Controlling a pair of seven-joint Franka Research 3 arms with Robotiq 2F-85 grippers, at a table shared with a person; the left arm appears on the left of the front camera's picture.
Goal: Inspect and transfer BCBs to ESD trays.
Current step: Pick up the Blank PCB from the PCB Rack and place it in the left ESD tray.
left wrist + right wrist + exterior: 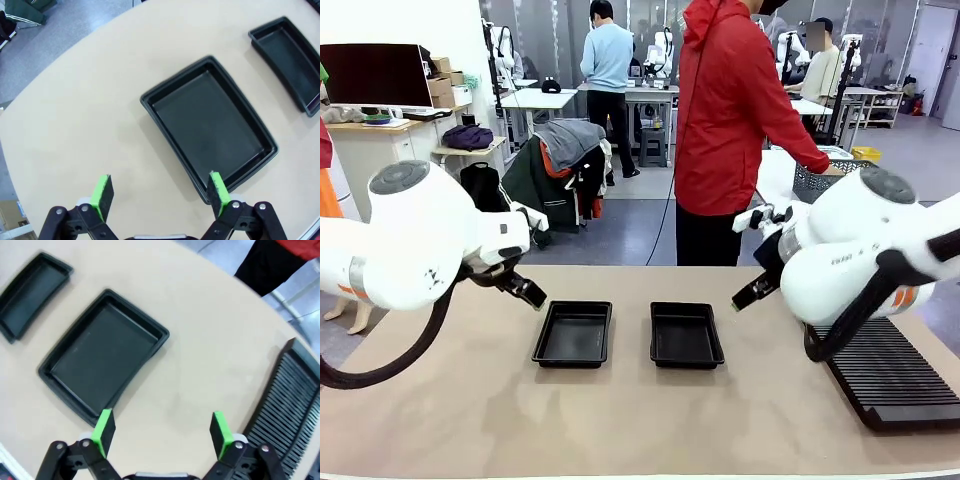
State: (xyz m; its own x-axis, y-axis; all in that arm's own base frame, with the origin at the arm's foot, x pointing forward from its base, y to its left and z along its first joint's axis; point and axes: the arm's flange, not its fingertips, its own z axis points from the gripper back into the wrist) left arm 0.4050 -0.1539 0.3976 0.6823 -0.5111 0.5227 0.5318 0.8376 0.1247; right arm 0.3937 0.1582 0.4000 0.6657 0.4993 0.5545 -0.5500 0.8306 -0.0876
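Two empty black trays lie flat on the table (450, 400), side by side and a little apart. In the front view the left tray (573, 332) is at 7 o'clock from centre and the right tray (686, 334) at 5 o'clock, with a ribbed black rack (895, 375) lying at 4 o'clock. Only this view shows the arms whole, and a person in a red hooded top (725, 110) standing at 12 o'clock beyond the far edge, one hand reaching to a mesh basket (817, 181) on another table at 2 o'clock. The left arm comes in from 9 o'clock with its bulky white joint held high; the left gripper (532, 296) slants down toward 4 o'clock, above the table just off the left tray's far left corner. The right arm comes in from 3 o'clock, and the right gripper (750, 292) slants down toward 8 o'clock, between the right tray and the rack and clear of both. The left wrist view adds bare tray floors, the nearer tray at centre and the other at 2 o'clock, and green pads (102, 192) spread wide with nothing between them; one pad overlaps the nearer tray's corner at 5 o'clock. The right wrist view shows that claw released too, pads wide over bare table, the right tray at 9 o'clock, the rack's slots at 4 o'clock and a dark trouser leg at 1 o'clock.
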